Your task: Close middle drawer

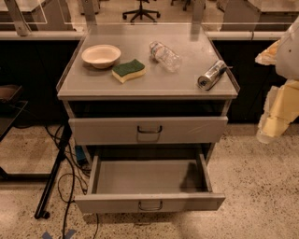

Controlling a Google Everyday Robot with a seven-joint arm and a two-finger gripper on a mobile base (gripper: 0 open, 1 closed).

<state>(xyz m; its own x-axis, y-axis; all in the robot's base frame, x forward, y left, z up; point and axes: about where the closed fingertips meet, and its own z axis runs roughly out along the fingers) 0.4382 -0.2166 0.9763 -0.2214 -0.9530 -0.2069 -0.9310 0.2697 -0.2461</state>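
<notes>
Jutting far out of the cabinet toward the camera, the middle drawer (107, 204) stood wide open, with its grey floor and both side walls in plain view. Its flat front carried a small metal loop handle (150, 205) at the centre, and the front edge lay low, near the speckled floor (252, 186).

Directly above it sat the upper drawer (103, 130), which had a taller front and a centre pull (149, 130) of its own. A dark gap showed between that drawer's top edge and the desk (154, 81).

On the desk, a shallow cream bowl (101, 55) stood upright at the back left. Just beside it, toward the front, lay a sponge (129, 70), green on top and yellow beneath. A clear plastic bottle (165, 56) lay on its side near the middle back, apart from the sponge. A silver can (211, 74) lay on its side near the right edge, with one end turned toward the front.

The robot's hand (268, 128) hung at the right edge of view, to the right of the cabinet and higher than the upper drawer. It was well apart from the middle drawer and its loop handle. The hand was open.

Left of the cabinet, dark cables (70, 179) trailed over the floor beside a black stand leg (52, 182). Behind the desk, the wheeled base of an office chair (140, 13) showed at the top of the view.
</notes>
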